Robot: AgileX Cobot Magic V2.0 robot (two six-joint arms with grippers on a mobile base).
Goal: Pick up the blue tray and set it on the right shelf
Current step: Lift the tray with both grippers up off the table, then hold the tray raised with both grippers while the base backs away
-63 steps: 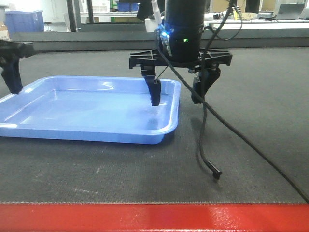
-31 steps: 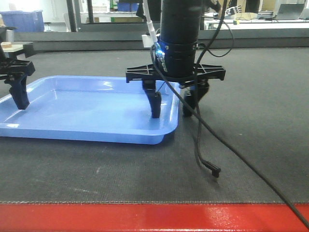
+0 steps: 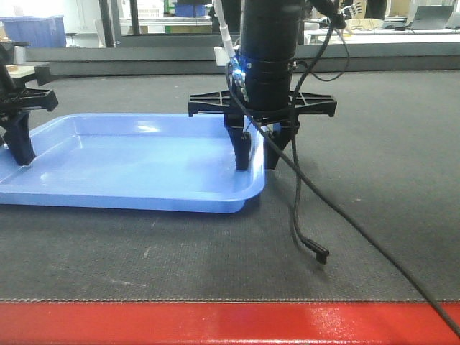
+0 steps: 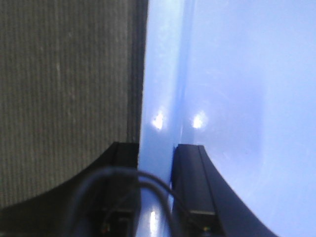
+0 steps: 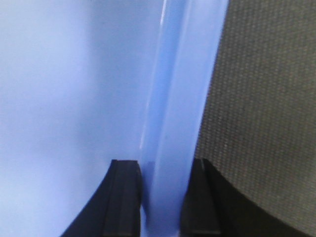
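The blue tray (image 3: 129, 158) lies flat on the dark mat. My right gripper (image 3: 257, 152) stands upright at the tray's right rim, one finger inside and one outside. In the right wrist view the rim (image 5: 173, 98) fills the gap between the fingers of the right gripper (image 5: 162, 197), which is shut on it. My left gripper (image 3: 16, 152) is at the tray's left rim at the frame edge. In the left wrist view the rim (image 4: 158, 98) runs between the fingers of the left gripper (image 4: 155, 158), which close on it. The right shelf is out of view.
A black cable (image 3: 305, 215) hangs from the right arm and trails onto the mat (image 3: 374, 158) to the right of the tray. The table's red front edge (image 3: 230, 323) is close to the camera. Dark-blue bins (image 3: 36, 30) stand far back left.
The right gripper's fingers have closed from a wide spread onto the tray's right rim. The left gripper has moved down to the tray's left rim.
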